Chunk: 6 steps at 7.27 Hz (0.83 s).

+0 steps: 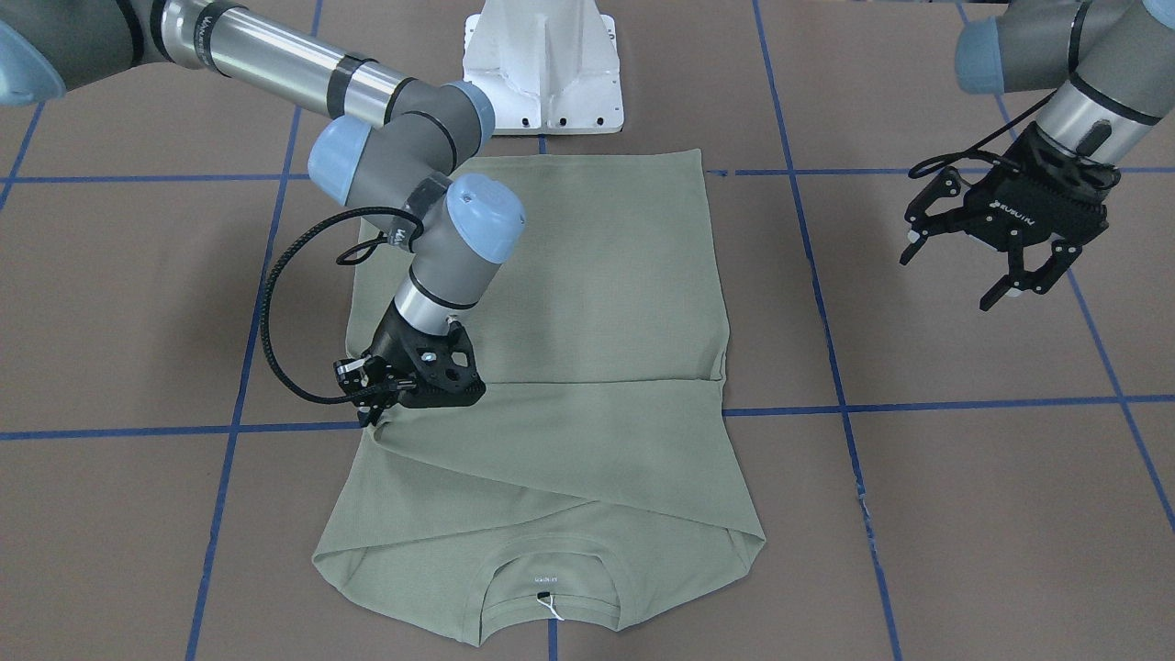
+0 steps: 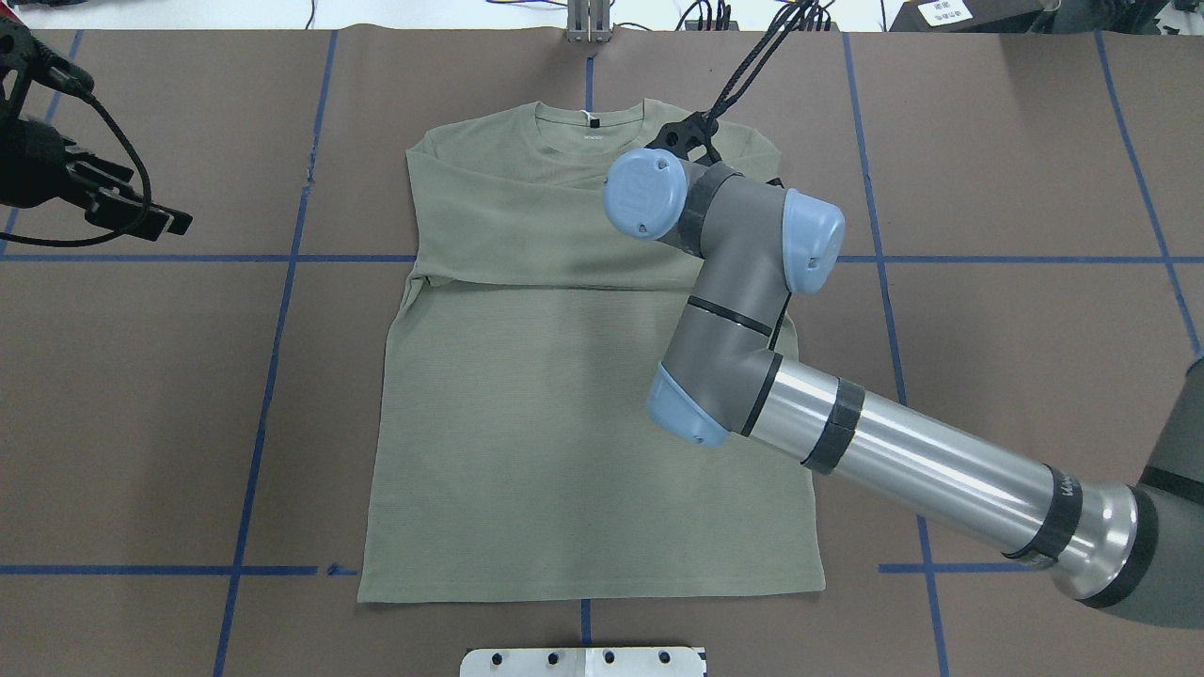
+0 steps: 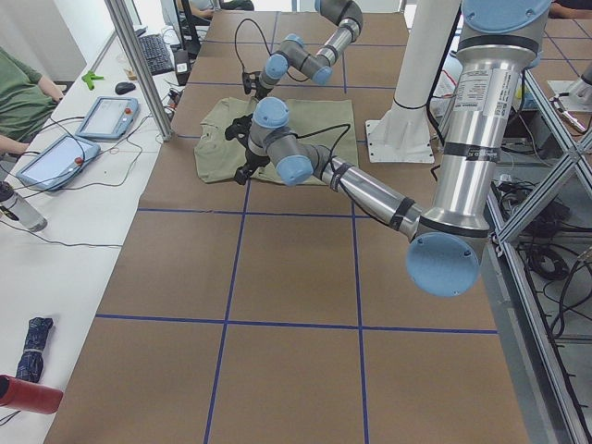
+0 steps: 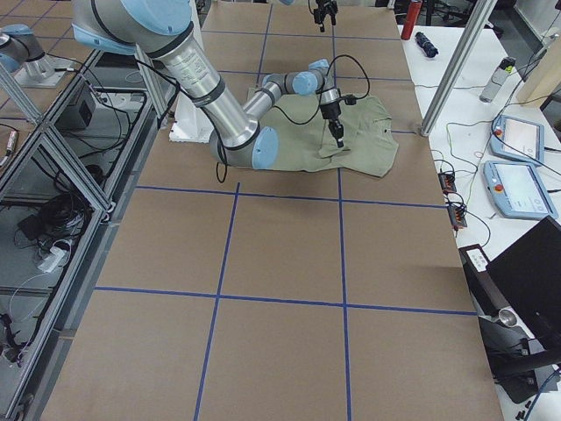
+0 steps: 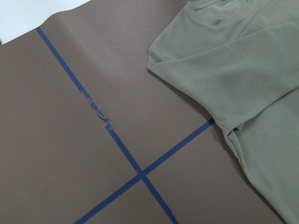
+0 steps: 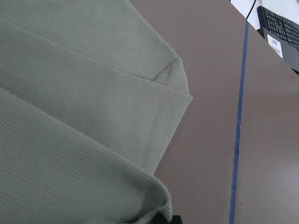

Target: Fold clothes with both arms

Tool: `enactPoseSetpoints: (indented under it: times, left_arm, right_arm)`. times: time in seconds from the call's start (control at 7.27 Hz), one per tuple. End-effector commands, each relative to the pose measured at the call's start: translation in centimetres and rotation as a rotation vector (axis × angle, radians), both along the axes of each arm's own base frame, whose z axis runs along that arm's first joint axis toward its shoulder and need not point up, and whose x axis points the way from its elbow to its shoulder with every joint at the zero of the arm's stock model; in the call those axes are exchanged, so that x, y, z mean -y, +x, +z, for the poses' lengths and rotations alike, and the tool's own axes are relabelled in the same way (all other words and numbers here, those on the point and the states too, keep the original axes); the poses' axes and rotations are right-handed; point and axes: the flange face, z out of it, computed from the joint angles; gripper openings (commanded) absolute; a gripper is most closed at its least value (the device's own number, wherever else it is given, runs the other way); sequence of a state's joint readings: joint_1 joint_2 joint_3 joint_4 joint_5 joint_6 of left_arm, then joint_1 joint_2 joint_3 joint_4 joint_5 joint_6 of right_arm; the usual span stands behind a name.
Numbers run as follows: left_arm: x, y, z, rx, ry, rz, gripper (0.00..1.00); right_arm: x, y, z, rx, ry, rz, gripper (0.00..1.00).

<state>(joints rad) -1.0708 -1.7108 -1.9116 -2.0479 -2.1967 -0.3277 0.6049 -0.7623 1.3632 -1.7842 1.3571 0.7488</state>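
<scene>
The sage-green long-sleeve shirt point(image 1: 597, 275) lies flat on the brown table, its collar and white tag point(image 1: 548, 601) at the side away from the robot. Both sleeves lie folded across the chest. It also shows in the overhead view point(image 2: 564, 423). My right gripper point(image 1: 370, 404) is down at the shirt's side edge, shut on a fold of the cloth. The right wrist view shows the fabric point(image 6: 70, 116) bunched at its fingertips. In the overhead view the arm hides this gripper. My left gripper point(image 1: 955, 275) is open and empty, raised off to the shirt's side point(image 2: 150, 202).
The white pedestal base point(image 1: 543, 64) stands just behind the shirt's hem. Blue tape lines point(image 5: 140, 172) grid the brown table cover. A side bench with tablets point(image 3: 102, 116) and a keyboard runs along the far edge.
</scene>
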Motion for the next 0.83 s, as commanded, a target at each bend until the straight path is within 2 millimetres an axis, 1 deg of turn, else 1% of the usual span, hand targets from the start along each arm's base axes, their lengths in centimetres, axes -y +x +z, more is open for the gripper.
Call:
enactPoseSetpoints:
  times: [0.0,0.14,0.28,0.41,0.55,0.69]
  left_arm:
    - [0.0,0.0,0.0,-0.001,0.000,0.000,1.00]
    - [0.0,0.0,-0.2,-0.001,0.003,-0.001,1.00]
    - [0.1,0.0,-0.4,-0.004,0.004,-0.003,1.00]
    - [0.2,0.2,-0.9,-0.021,-0.020,-0.019,1.00]
    - [0.2,0.3,-1.2,-0.045,-0.072,-0.049,1.00]
    - [0.0,0.2,-1.8,-0.099,-0.165,-0.115,1.00]
  right_arm:
    - [1.1,1.9,3.7,0.143,0.101,0.014,1.00]
    - [2.5,3.6,3.0,0.248,0.069,0.013,1.00]
    - [3.6,7.1,0.2,0.395,0.014,-0.015,1.00]
    - [2.2,10.4,-1.7,0.517,-0.033,-0.025,1.00]
    - [-0.3,12.4,-3.2,0.642,-0.095,0.109,1.00]
    - [-2.8,13.9,-4.4,0.760,-0.149,0.211,1.00]
